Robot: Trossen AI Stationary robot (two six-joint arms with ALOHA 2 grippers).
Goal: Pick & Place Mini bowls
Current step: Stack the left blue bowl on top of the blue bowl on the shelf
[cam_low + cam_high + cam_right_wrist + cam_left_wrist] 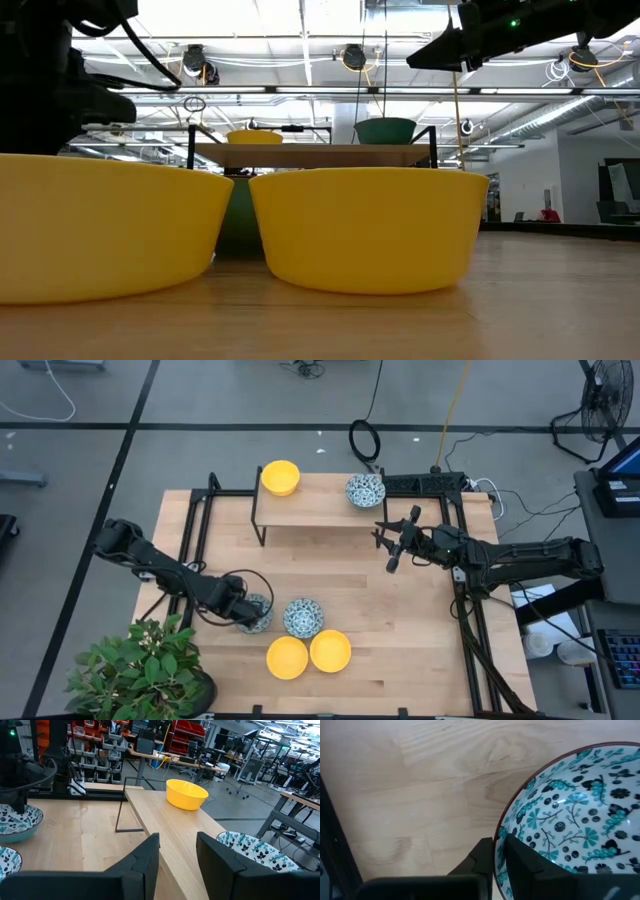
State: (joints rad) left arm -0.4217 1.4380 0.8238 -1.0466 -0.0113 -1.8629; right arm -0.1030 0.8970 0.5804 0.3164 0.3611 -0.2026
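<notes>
Left gripper (pixel 252 614) is clamped on the rim of a patterned bowl (pixel 259 613) at the near left of the surface (pixel 420 630), one finger (pixel 482 862) outside the wall and one inside. Right gripper (pixel 392 542) hovers released above the surface, just in front of the raised shelf (pixel 320 500), which carries a yellow bowl (pixel 280 477) and a second patterned bowl (pixel 365 490). A third patterned bowl (pixel 302 617) and two touching yellow bowls (pixel 288 658) (pixel 330 650) rest just beside the held bowl.
</notes>
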